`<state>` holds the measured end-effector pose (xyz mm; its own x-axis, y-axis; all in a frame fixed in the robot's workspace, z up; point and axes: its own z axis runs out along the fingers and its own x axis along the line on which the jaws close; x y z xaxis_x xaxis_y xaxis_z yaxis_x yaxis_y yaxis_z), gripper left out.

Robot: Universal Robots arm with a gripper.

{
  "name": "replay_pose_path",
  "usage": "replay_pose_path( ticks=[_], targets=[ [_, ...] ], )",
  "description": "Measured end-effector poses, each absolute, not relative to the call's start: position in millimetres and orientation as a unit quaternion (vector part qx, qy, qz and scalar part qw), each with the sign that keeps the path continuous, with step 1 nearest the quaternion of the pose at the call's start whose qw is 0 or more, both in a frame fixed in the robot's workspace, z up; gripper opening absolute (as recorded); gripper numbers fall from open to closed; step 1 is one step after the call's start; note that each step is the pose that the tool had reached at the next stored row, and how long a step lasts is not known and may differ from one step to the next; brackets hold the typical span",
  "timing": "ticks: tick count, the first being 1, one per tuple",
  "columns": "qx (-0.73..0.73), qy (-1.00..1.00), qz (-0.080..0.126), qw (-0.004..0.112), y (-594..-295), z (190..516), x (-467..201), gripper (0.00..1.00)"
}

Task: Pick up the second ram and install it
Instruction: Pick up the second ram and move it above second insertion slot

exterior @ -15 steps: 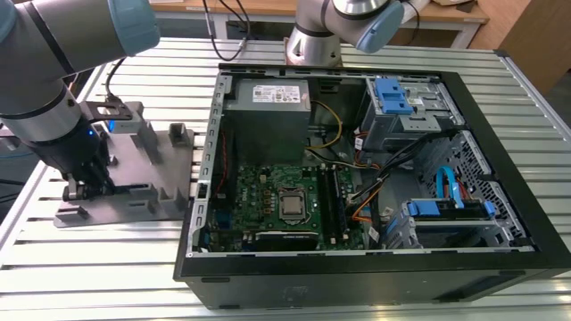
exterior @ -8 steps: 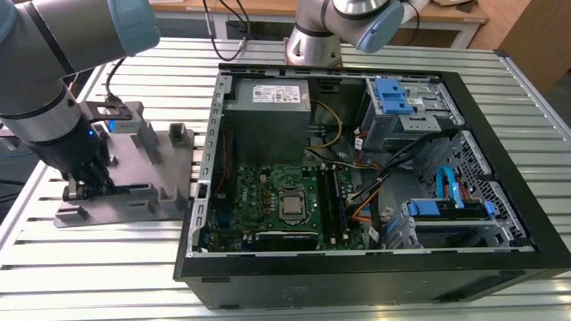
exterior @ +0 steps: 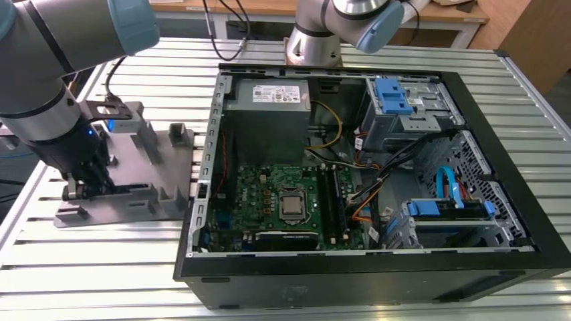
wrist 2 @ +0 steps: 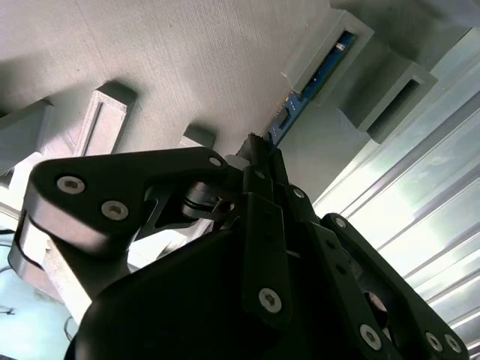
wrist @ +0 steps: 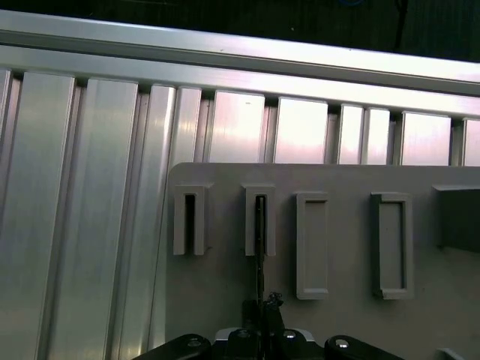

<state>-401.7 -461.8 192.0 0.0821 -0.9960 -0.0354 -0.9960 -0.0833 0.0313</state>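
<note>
Exterior view has the gripper (exterior: 87,190) down on the grey fixture (exterior: 152,167), which sits on the slatted desk (exterior: 116,267), off to the exterior view's left of the open computer case (exterior: 357,277). Second wrist view shows the fingers (wrist 2: 264,187) closed on the second ram (wrist 2: 289,112), a thin board standing on edge with its far end in a slotted post of the fixture. I see the same in the first wrist view: board edge-on, running from the post's slot to the fingers.

Slatted table (exterior: 107,267) (fixture (exterior: 134,180), computer case (exterior: 357,284))
</note>
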Motion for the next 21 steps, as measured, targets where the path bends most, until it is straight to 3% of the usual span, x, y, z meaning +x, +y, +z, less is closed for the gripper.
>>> replay_pose_path(
  ticks=[21],
  targets=[
    [-0.736, 0.677, 0.024, 0.001, -462, 226, -402, 0.14]
  ],
)
